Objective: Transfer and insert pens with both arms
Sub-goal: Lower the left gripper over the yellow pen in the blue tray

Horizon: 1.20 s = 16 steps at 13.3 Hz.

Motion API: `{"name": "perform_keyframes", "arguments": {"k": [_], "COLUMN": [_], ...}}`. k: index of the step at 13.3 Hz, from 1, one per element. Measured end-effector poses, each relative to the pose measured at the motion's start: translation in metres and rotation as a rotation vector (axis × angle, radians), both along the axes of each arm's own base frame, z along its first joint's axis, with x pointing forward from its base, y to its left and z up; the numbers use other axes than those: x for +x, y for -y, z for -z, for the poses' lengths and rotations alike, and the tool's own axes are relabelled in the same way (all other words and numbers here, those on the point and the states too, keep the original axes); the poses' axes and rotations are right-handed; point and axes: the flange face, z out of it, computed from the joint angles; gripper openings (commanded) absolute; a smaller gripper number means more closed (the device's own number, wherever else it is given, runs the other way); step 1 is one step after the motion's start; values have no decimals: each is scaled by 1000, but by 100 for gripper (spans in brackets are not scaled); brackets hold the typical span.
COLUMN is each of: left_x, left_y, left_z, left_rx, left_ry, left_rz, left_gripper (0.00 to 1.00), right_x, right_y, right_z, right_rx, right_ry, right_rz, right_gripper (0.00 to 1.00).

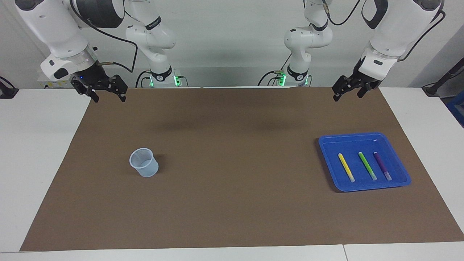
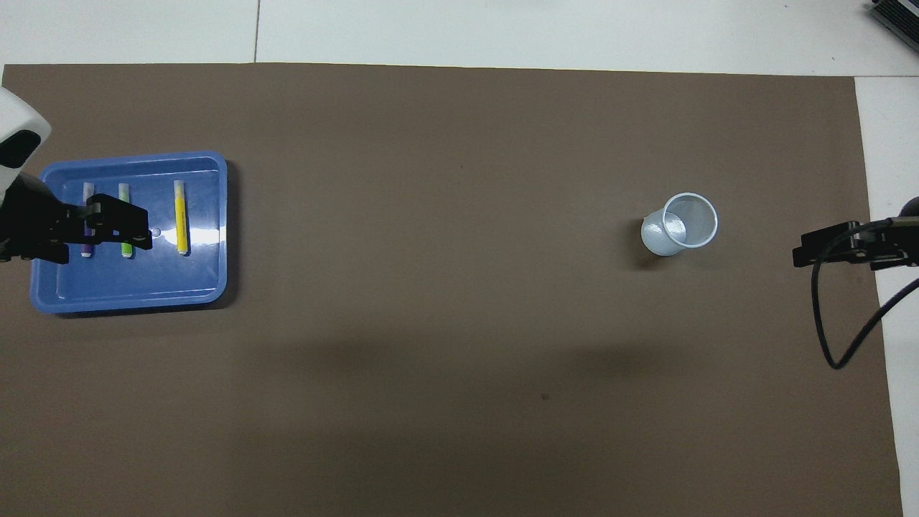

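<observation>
Three pens lie side by side in a blue tray toward the left arm's end of the table: yellow, green and purple. Their pale caps point away from the robots. My left gripper hangs open, high up and touching nothing. In the overhead view it covers part of the green and purple pens. My right gripper waits open and empty, raised above the mat's edge at the right arm's end.
A translucent plastic cup stands upright on the brown mat toward the right arm's end. Two smaller white arms with green lights stand at the robots' edge of the table. A black cable loops from the right wrist.
</observation>
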Motion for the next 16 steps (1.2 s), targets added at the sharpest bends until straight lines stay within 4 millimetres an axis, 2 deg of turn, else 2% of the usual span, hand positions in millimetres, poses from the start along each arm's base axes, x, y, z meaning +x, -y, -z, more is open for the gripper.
{"name": "perform_keyframes", "arguments": {"k": [12, 16], "left_x": [0, 2], "left_y": [0, -10], "left_z": [-1, -4], "left_rx": [0, -2], "left_ry": [3, 23], "left_rz": [0, -20], "left_gripper": [100, 100], "right_x": [0, 0], "right_y": [0, 0], "right_z": [0, 0], "right_rx": [0, 0], "right_ry": [0, 0], "right_rz": [-1, -1], "right_gripper": [100, 100]}}
